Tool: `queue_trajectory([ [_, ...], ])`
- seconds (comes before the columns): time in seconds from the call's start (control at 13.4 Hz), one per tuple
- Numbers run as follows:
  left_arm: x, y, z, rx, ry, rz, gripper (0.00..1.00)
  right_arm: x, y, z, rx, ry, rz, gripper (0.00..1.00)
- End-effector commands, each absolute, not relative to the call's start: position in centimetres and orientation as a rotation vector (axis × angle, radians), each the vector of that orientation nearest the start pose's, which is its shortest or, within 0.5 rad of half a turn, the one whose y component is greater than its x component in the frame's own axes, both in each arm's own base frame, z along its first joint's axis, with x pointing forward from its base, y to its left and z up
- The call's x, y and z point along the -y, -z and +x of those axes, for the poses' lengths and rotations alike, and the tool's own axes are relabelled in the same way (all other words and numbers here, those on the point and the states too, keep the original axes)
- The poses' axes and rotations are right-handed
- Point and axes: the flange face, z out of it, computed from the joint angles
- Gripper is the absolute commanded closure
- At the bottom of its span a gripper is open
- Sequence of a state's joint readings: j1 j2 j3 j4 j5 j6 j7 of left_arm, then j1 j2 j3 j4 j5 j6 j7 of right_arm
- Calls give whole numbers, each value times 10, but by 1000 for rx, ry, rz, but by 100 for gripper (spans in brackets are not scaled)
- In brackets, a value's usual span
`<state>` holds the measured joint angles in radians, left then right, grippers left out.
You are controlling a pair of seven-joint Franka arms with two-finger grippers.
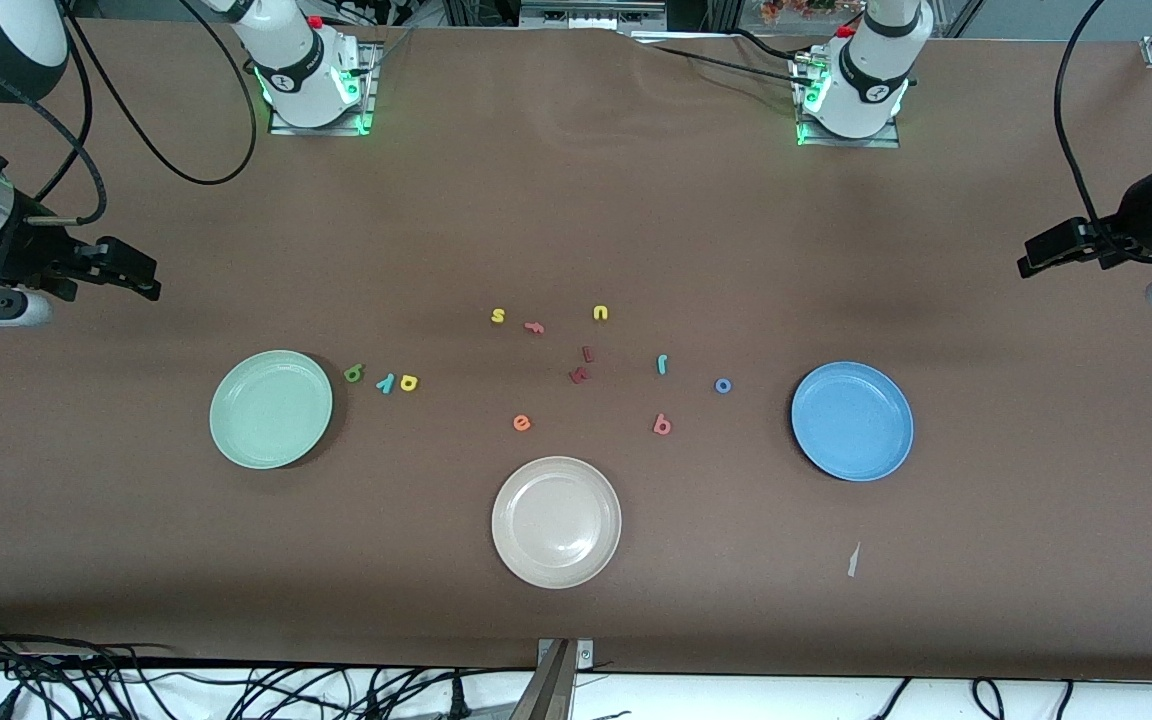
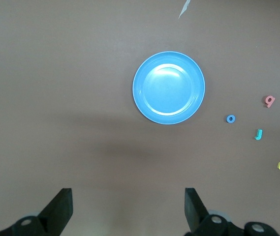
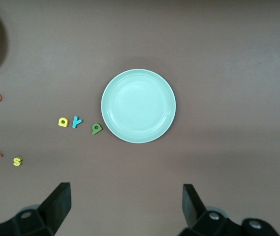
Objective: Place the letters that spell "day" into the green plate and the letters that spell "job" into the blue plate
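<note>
Foam letters all unplaced: right gripper (image 3: pixel 125 206), jaws apart above round mint-green plate (image 3: pixel 138 105), must first descend to olive-green d (image 3: pixel 96 129); left gripper (image 2: pixel 128 209) waits, likewise spread.

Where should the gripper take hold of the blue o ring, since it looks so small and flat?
Come straight down and pinch the o across its outer rim. It lies flat and alone on the table, with bare space all around it.

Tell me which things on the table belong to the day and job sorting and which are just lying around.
Belong:
green plate
blue plate
d, a, y
j, o, b

Lying about:
beige plate
s, u
e
pink f
dark red letters
paper scrap
</note>
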<state>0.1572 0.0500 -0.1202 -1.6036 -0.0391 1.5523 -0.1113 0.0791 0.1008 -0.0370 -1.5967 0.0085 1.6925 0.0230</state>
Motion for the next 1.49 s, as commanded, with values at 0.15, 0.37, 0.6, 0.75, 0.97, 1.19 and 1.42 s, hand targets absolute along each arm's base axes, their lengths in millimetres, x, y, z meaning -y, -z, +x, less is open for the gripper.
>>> queue_trajectory([
  [0.15,-20,-582,567,245,-158,-3167,0,-27,-567,586,63,-27,-3120,0],
  [0.37,-20,-578,569,240,-167,-3167,0,-27,-566,587,87,-29,-3122,0],
  [0.6,-20,-579,569,242,-165,-3166,0,-28,-566,587,91,-31,-3118,0],
  [0.75,-20,-580,570,242,-160,-3167,0,-28,-564,586,96,-50,-3117,0],
  [0.97,-19,-581,570,240,-158,-3167,0,-29,-561,585,124,-60,-3113,0],
  [1.19,-20,-581,570,242,-158,-3167,0,-30,-560,584,127,-76,-3112,0],
  [1.42,-20,-581,570,242,-158,-3167,0,-29,-560,584,124,-76,-3112,0],
])
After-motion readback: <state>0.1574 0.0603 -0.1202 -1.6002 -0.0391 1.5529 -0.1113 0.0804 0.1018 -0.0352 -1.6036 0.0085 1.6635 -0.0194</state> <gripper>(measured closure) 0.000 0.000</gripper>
